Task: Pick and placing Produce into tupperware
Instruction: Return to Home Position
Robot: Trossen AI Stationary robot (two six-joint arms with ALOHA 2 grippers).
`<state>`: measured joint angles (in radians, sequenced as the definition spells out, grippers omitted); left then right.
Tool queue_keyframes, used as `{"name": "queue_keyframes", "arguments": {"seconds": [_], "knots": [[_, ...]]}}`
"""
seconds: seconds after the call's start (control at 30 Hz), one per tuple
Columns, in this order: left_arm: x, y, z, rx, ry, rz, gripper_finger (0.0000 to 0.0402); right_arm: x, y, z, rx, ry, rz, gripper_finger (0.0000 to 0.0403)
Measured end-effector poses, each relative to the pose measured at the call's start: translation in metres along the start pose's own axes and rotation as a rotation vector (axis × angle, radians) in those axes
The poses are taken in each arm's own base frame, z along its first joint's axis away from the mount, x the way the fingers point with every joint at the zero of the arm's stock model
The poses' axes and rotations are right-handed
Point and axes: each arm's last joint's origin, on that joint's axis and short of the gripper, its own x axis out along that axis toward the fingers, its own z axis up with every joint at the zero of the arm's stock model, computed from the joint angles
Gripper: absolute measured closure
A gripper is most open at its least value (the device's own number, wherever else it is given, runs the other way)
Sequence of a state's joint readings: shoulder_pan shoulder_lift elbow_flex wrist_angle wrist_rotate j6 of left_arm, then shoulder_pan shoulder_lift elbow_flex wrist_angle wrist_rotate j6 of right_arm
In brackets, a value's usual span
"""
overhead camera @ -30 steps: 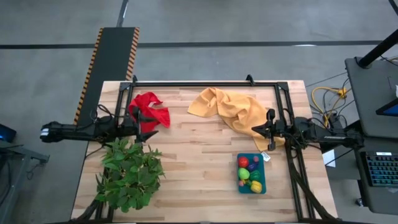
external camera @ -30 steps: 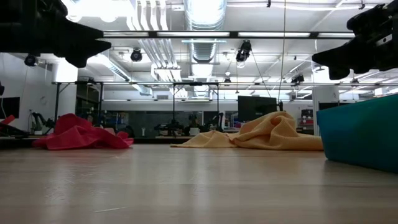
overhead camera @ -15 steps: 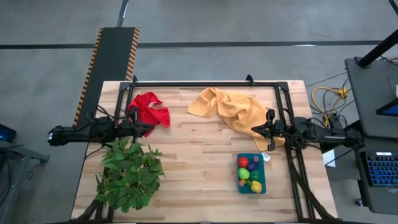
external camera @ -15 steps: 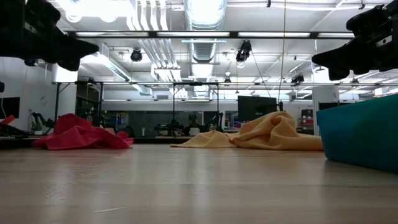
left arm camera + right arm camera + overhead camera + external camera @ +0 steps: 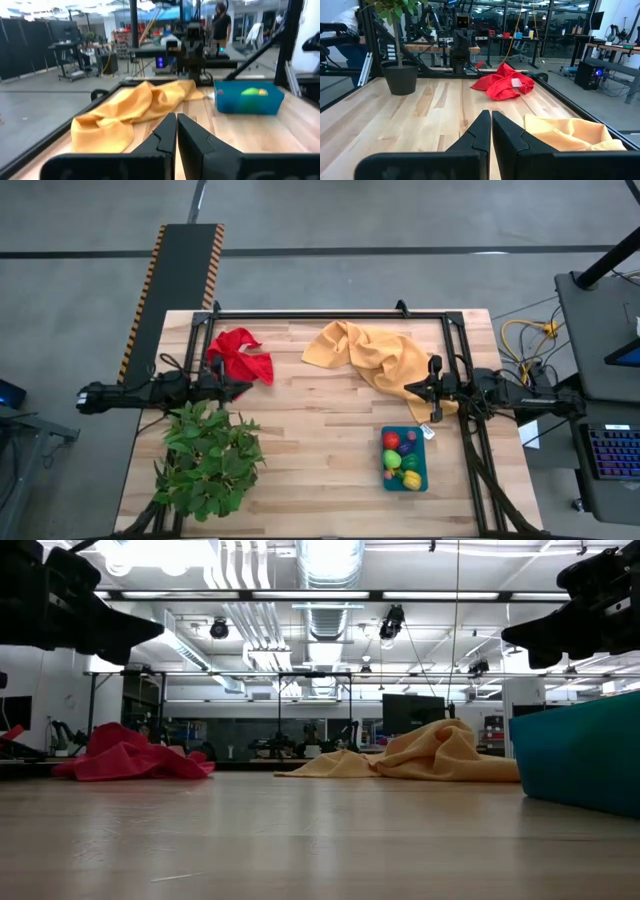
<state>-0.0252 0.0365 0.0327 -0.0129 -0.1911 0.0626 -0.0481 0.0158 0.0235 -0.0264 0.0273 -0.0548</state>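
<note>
Produce (image 5: pixel 392 459) lies in tub (image 5: pixel 424 472), near right arm (image 5: pixel 500 392) on worktop (image 5: pixel 310 430) — packing looks done. Left jaws clenched, empty, beside red cloth (image 5: pixel 240 355); right jaws clenched, empty, over yellow cloth (image 5: pixel 365 350). You're on homing step — next, park both arms.

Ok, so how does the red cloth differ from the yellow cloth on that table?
The red cloth is a small, tightly bunched heap on the left arm's side. The yellow cloth is clearly larger and sprawls from the middle toward the right arm. In the low view, the yellow cloth also peaks higher than the red one. Both are crumpled and lie on the wooden table.
</note>
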Motion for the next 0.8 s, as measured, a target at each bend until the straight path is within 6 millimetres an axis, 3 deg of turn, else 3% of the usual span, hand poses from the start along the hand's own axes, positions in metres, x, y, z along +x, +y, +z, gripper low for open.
{"name": "queue_keyframes", "arguments": {"seconds": [0.8], "knots": [[0.0002, -0.0002, -0.0006, 0.024, 0.008, -0.001, 0.0402, 0.0000, 0.0000, 0.0000, -0.024, 0.000, 0.001, 0.0394]]}}
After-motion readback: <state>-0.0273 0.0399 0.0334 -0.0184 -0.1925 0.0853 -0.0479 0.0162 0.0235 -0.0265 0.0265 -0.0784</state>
